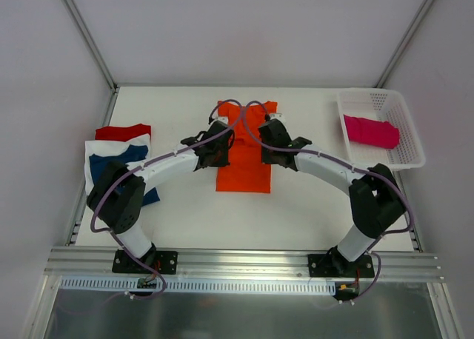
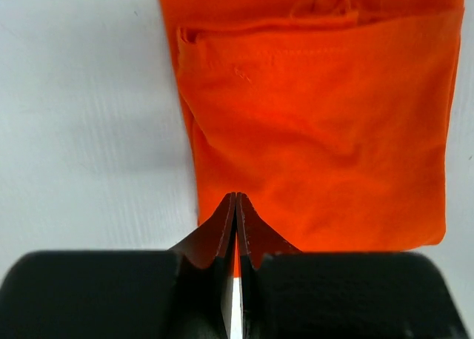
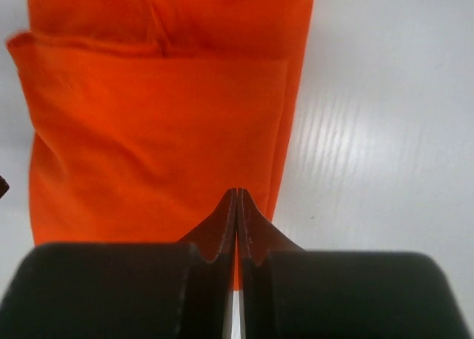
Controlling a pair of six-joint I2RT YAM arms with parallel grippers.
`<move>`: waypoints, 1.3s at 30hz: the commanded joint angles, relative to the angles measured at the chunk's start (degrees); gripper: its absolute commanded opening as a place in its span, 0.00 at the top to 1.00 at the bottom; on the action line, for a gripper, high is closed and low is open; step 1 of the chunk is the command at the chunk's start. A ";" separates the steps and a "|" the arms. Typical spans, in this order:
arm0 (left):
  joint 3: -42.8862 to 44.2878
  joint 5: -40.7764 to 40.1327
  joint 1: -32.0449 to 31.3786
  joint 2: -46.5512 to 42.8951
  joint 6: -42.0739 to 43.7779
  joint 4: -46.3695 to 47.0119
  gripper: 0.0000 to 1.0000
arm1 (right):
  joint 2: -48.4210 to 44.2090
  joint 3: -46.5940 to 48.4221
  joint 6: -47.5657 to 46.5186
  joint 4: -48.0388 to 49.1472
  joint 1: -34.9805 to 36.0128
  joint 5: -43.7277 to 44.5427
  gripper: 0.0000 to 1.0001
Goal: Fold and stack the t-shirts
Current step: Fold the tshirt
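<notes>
An orange t-shirt [image 1: 243, 172] lies in the middle of the table as a long narrow strip, its sides folded in. My left gripper [image 1: 224, 137] hovers over the strip's left edge and my right gripper [image 1: 266, 137] over its right edge. In the left wrist view the left gripper [image 2: 235, 197] is shut, tips over the orange t-shirt [image 2: 318, 132] near its left border, no cloth between them. In the right wrist view the right gripper [image 3: 236, 192] is likewise shut over the orange t-shirt [image 3: 148, 132] near its right border. A pink t-shirt [image 1: 370, 130] lies folded in a basket.
At the table's left edge red [image 1: 122, 131], white [image 1: 100, 152] and navy [image 1: 118, 161] t-shirts lie overlapped in a pile. A white mesh basket [image 1: 415, 143] stands at the back right. Grey walls close in the table on three sides.
</notes>
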 commanded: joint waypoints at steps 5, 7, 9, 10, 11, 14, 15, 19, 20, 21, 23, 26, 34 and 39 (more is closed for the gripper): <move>-4.74 2.35 -1.95 -1.28 -3.65 2.78 1.00 | 2.33 -4.81 5.52 3.46 4.08 -2.80 0.99; -5.88 2.62 -2.38 -1.55 -4.00 3.04 1.00 | 3.47 -5.35 6.31 3.55 4.87 -2.98 1.00; -7.02 3.32 -3.09 -1.38 -4.53 3.48 1.00 | 3.92 -6.40 7.36 3.73 5.83 -2.98 1.00; -7.46 3.50 -3.44 -1.29 -4.88 3.57 1.00 | 4.35 -6.75 7.72 3.90 6.19 -3.06 0.99; -7.99 3.59 -3.88 -1.11 -5.15 3.75 1.00 | 4.44 -7.19 8.16 3.90 6.72 -2.89 1.00; -10.19 2.54 -6.34 -0.67 -6.46 4.36 1.00 | 5.23 -8.86 9.74 3.90 8.91 -1.93 0.99; -11.24 2.10 -6.86 -0.67 -7.25 4.54 1.00 | 5.41 -9.30 10.26 3.90 9.96 -1.57 0.99; -13.97 1.04 -9.33 -0.32 -9.36 4.98 1.00 | 6.55 -11.76 12.90 4.17 12.25 -0.96 0.99; -15.36 0.78 -10.37 -0.50 -10.24 4.89 1.00 | 6.64 -12.81 13.86 4.26 12.87 -0.87 1.00; -15.99 0.51 -10.91 -0.58 -10.77 4.89 1.00 | 6.73 -13.25 14.48 4.17 14.09 -0.61 0.99; -18.52 0.07 -12.40 -1.55 -12.00 4.89 1.00 | 6.56 -14.40 15.98 3.64 15.59 0.36 0.99; -22.56 -0.19 -14.16 -4.17 -14.72 4.72 1.00 | 6.12 -15.01 18.43 0.57 18.75 3.07 1.00; -32.16 -1.24 -21.98 -15.25 -24.04 2.17 1.00 | 0.67 -17.30 26.52 -9.09 27.81 8.96 1.00; -33.92 -3.00 -26.90 -19.56 -28.35 -2.66 1.00 | -2.85 -16.34 30.57 -17.08 33.51 12.49 1.00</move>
